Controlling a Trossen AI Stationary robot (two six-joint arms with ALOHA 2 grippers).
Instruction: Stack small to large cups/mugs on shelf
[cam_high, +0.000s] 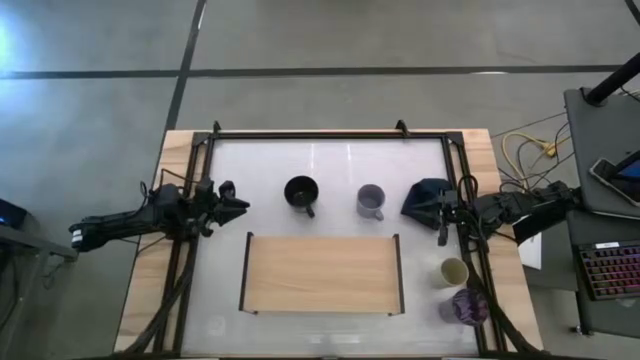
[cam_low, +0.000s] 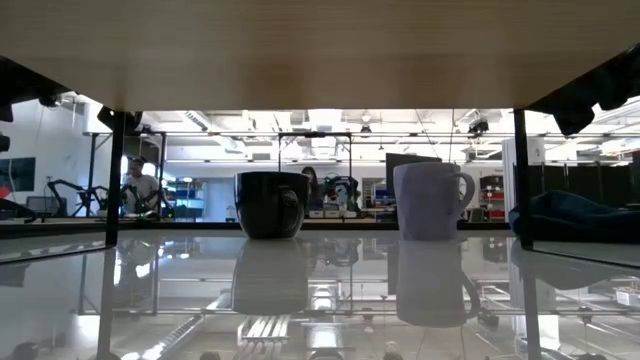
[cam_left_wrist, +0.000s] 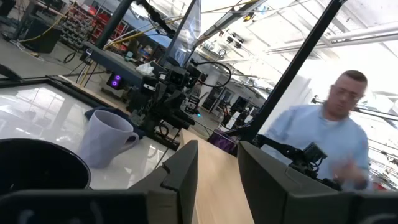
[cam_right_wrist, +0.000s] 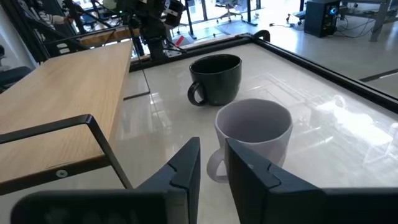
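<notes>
Waiting w/ nothing held, left claw (cam_high: 243, 204) parted, right claw (cam_high: 442, 222) slightly parted beside grey-lavender mug (cam_high: 371, 201); shelf (cam_high: 320, 273) bare, so it should probably grip mug's rim squarely.

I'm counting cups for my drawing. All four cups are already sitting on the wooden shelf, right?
Not quite. The high view shows the wooden shelf bare. The black mug and grey mug stand on the white table beside it, and the cream cup and purple cup sit off at the right edge.
</notes>
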